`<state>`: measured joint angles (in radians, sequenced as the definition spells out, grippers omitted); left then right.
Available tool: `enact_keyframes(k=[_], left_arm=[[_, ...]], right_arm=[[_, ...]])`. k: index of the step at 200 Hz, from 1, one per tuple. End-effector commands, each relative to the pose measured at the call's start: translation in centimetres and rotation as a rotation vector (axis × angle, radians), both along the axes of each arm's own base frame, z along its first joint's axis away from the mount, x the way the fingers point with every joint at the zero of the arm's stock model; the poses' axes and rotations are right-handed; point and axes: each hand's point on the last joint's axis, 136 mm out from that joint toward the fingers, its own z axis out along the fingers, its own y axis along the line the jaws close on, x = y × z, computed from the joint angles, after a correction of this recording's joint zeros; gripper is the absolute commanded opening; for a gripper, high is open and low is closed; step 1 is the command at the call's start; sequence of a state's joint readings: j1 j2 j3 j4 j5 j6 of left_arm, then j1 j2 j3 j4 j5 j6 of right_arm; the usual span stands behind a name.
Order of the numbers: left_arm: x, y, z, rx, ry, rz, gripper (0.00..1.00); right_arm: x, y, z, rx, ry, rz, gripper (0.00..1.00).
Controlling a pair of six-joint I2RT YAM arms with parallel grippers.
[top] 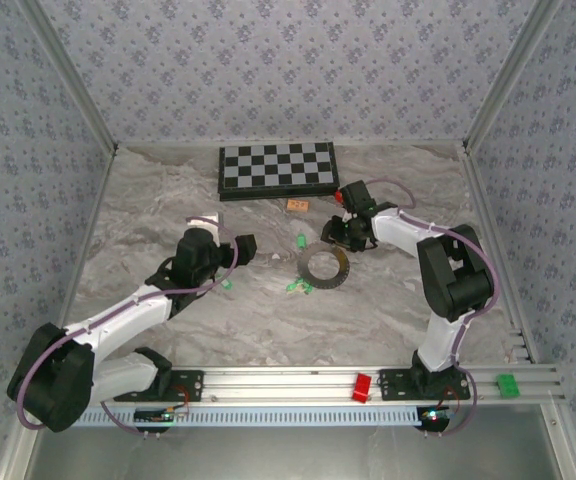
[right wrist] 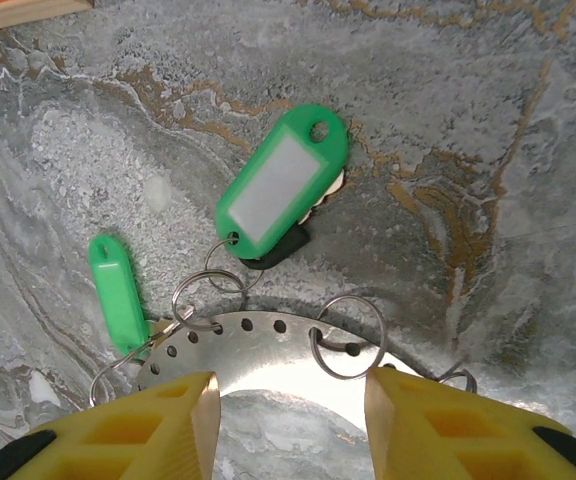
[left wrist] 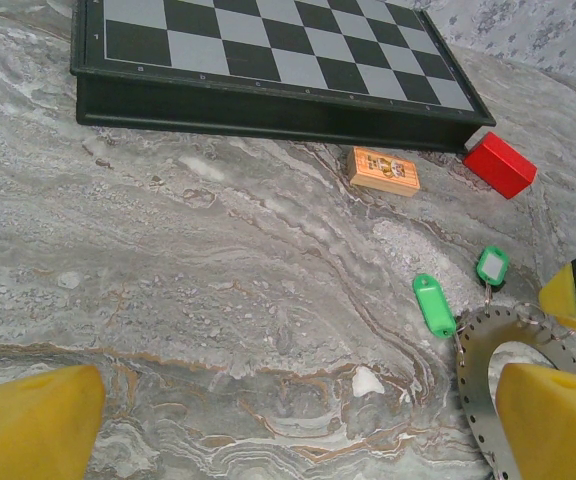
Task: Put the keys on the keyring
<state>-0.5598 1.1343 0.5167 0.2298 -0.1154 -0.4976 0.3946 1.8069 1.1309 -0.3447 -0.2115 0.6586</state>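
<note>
Steel-grey and pierced with holes, the keyring lies flat on the marble table, with small wire loops threaded through its rim. The right gripper hovers over the ring's edge, yellow fingers spread and clasping nothing. The left gripper stands wide open and empty nearby. Two of the keys lie just beyond the ring, one seemingly tethered by its loop. Farther back sit an orange tile, a red block and a chessboard. Threading appears to be under way. The next move calls for pinching a loose key's tiny loop while the ring is steadied.
</note>
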Motion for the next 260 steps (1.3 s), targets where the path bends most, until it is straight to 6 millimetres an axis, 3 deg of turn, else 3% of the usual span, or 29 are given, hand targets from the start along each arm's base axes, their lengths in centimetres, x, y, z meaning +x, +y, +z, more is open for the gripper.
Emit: enact_keyframes(k=[1, 44, 117, 178, 210, 260], left_arm=[[0.3, -0.9, 1.4, -0.016, -0.036, -0.031, 1.0], [0.2, -0.9, 1.5, -0.015, -0.039, -0.032, 1.0], [0.2, -0.8, 1.5, -0.015, -0.041, -0.027, 1.0], [0.2, -0.8, 1.5, -0.013, -0.041, -0.026, 1.0], [0.2, -0.9, 1.6, -0.015, -0.042, -0.028, 1.0], [0.2, -0.9, 1.5, -0.012, -0.042, -0.031, 1.0]], right_arm=[[-1.1, -0.7, -2.2, 0.006, 0.08, -0.044, 0.43], [-1.6, -0.8, -2.2, 0.001, 0.086, -0.077, 0.44], [-3.4, -2.8, -1.6, -0.067, 0.066, -0.108, 0.44], [-3.1, -3.0, 1.3, -0.137, -0.03, -0.064, 0.46], [-3.2, -4.1, 0.9, -0.128, -0.001, -0.054, 0.45], [-1.2, -4.1, 0.3, -0.104, 0.003, 0.031, 0.44]])
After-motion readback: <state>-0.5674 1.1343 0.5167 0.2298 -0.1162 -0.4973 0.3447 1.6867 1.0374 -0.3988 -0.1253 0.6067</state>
